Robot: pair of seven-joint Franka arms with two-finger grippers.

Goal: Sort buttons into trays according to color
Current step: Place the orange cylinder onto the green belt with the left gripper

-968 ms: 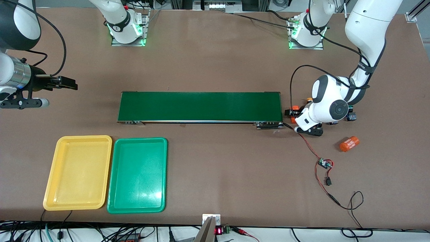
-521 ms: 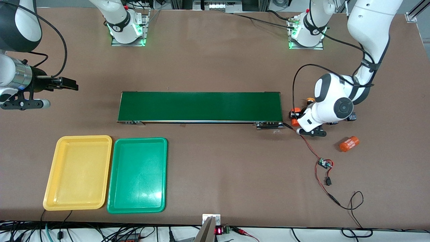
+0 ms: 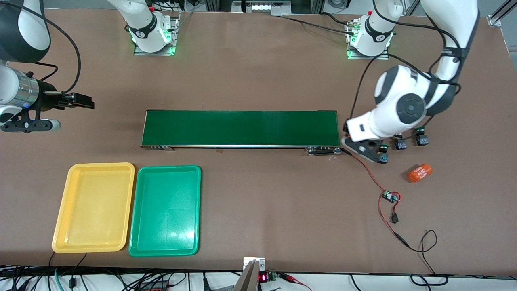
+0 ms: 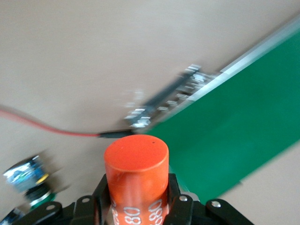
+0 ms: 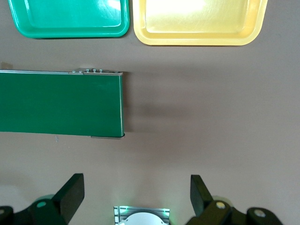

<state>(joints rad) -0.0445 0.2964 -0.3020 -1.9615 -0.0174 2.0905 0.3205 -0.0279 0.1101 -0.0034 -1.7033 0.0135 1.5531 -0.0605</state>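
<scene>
The brown table (image 3: 258, 81) carries the long dark-green conveyor belt (image 3: 240, 128) across its middle. The shallow yellow plastic tray (image 3: 95, 206) and the matching green plastic tray (image 3: 165, 210) sit side by side, nearer the front camera than the belt and toward my right arm's end. Both are bare.

My right gripper (image 5: 136, 194) waits over that end of the table, fingers spread wide. My left gripper (image 4: 136, 206) hangs over the belt's end toward my left arm. It pinches the upright orange cylinder printed "4680" (image 4: 136, 164), which is not a button.

The small black-bodied push buttons (image 3: 400, 144) lie on the table just beside that belt end. At least two caps look green. I see no yellow caps, though my arm may be hiding them.

To do this step well, I should set the cylinder down away from the switches, perhaps near the other orange cylinder (image 3: 420, 172). I should keep clear of the thin red wire (image 3: 369, 171). Then I should come straight down on one button body, squeeze its flat sides and lift without nudging its neighbours.
</scene>
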